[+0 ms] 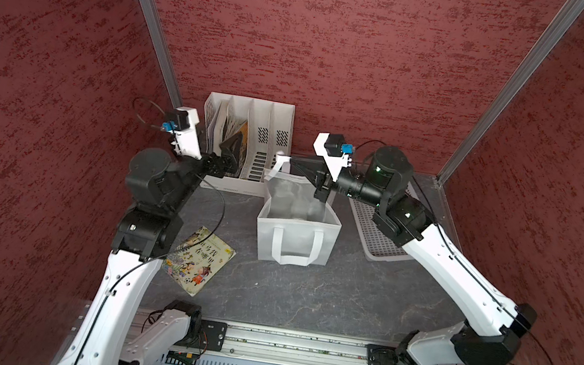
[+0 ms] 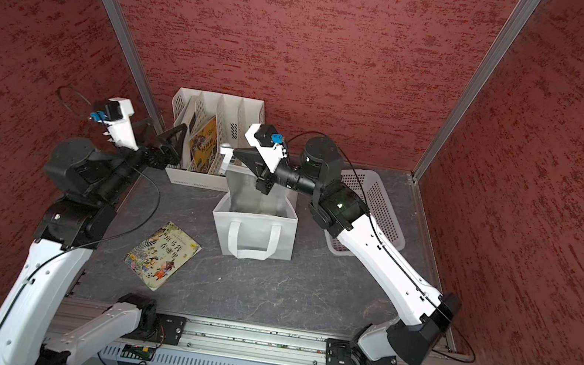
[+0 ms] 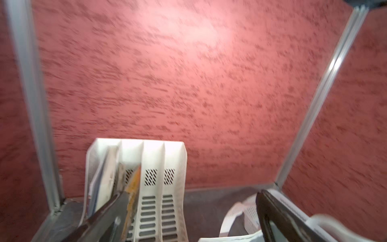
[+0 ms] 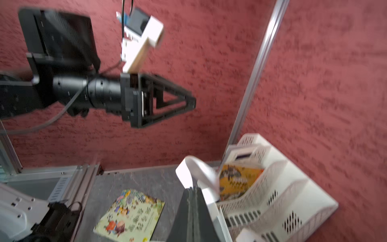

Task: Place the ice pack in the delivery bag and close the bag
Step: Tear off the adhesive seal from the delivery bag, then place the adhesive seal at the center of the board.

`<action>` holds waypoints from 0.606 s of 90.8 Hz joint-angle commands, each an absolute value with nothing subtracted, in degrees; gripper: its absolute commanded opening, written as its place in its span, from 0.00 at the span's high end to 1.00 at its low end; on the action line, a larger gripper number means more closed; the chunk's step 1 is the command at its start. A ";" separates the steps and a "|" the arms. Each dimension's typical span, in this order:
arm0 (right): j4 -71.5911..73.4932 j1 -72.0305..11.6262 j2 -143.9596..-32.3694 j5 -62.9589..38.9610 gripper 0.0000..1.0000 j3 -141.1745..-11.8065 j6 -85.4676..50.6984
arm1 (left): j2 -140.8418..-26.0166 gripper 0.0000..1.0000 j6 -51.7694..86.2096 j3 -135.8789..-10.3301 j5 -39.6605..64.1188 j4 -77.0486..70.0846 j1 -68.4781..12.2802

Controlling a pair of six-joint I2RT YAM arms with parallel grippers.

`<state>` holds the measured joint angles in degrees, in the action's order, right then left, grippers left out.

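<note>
White fabric delivery bag (image 1: 296, 238) upright at centre of dark surface (image 1: 304, 301), mouth up, silver foil showing inside. Clamped on far handle (image 1: 281, 158) at 12 o'clock: right tool (image 1: 291, 161), jaws together on the strap, probably to prop that wall up and hold the mouth wide for loading. Raised at 10 o'clock beside file rack (image 1: 279, 123): left tool (image 1: 226, 153), jaws apart, empty, clear of the opening. No ice pack made out in any view; perhaps down in the foil, cannot tell. Flat at 8 o'clock: picture book (image 1: 199, 260). Off at 2 o'clock: perforated basket (image 1: 379, 238).
</note>
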<state>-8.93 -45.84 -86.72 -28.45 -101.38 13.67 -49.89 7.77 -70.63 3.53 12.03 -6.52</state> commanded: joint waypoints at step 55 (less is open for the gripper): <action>-13.54 -55.67 -103.38 -31.48 1.00 -114.22 1.35 | -33.43 0.01 -4.73 -75.57 -14.77 11.98 -5.72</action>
